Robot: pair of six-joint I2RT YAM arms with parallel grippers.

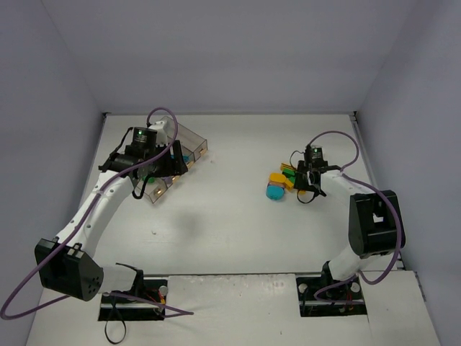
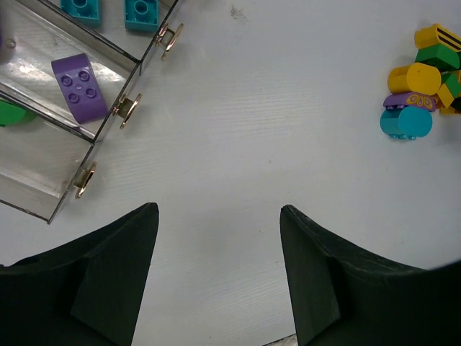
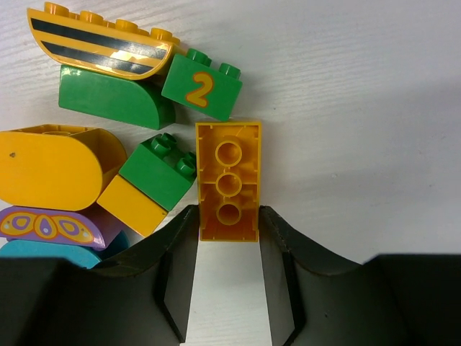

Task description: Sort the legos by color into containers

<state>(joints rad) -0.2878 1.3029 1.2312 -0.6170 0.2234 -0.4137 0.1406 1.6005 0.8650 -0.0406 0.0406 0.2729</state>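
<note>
The clear smoky containers (image 1: pixel 193 138) sit at the back left; in the left wrist view (image 2: pixel 43 180) they hold a purple lego (image 2: pixel 79 88), two cyan legos (image 2: pixel 140 11) and a green one (image 2: pixel 7 113). My left gripper (image 1: pixel 164 171) hovers open and empty (image 2: pixel 220 216) beside them. The loose lego pile (image 1: pixel 279 184) lies right of centre. My right gripper (image 1: pixel 301 186) is shut (image 3: pixel 228 216) on the end of an upside-down orange-yellow lego (image 3: pixel 228 169) at the pile's edge.
Beside the held brick lie green legos (image 3: pixel 157 171), a green "2" brick (image 3: pixel 200 88), a striped yellow curved piece (image 3: pixel 101 45), a rounded yellow one (image 3: pixel 50 167), a purple one (image 3: pixel 50 225) and a cyan one (image 1: pixel 274 192). White walls enclose the table.
</note>
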